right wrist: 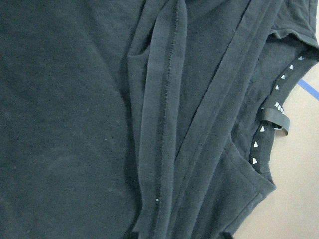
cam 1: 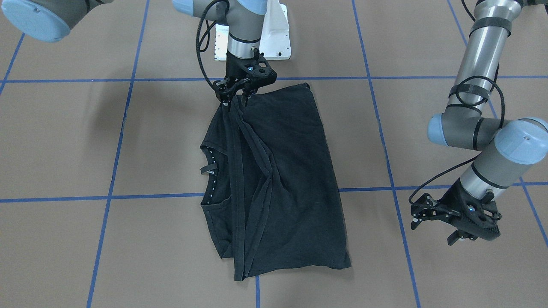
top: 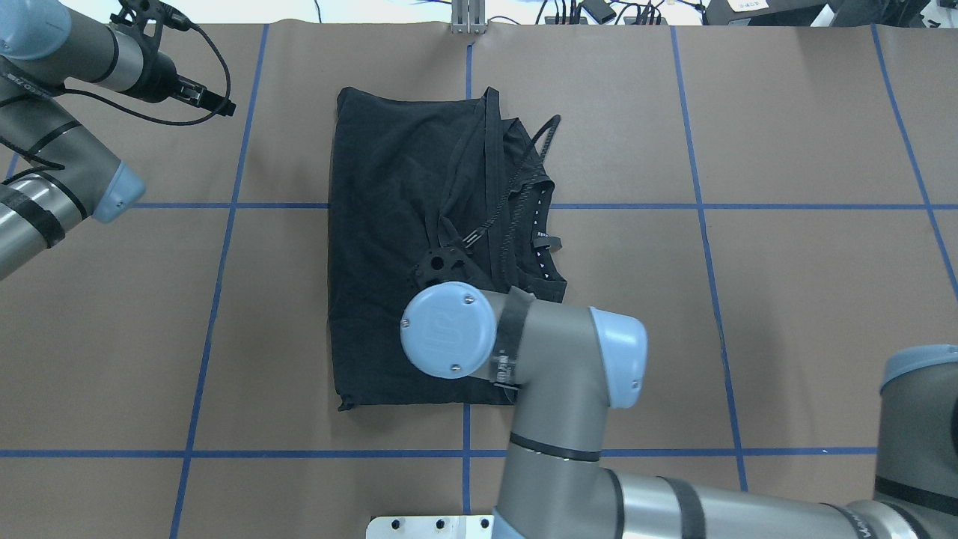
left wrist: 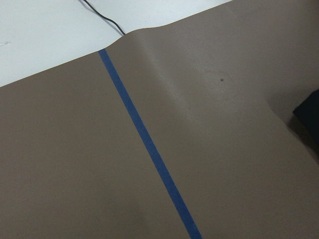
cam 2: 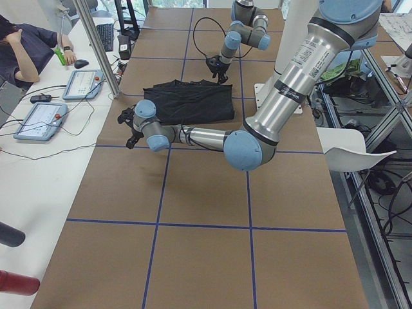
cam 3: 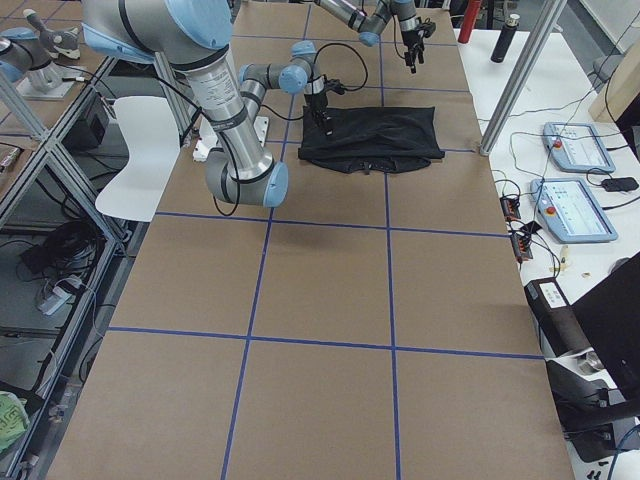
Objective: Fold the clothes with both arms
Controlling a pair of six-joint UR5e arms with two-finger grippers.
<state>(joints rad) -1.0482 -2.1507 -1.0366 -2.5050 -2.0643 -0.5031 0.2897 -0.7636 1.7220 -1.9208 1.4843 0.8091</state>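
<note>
The shirt (cam 1: 282, 171) lies folded lengthwise mid-desk (cam 1: 64, 141), its collar at 9 o'clock in the front view. The right jaws are opening over a raised fold at the shirt's 11 o'clock corner. The left jaws hang spread, well apart at 4 o'clock.

In the overhead view, the right claw (cam 1: 234, 102) is largely hidden, and the T-shirt (top: 389, 224) partly covered, by the right arm (top: 554, 359).
</note>
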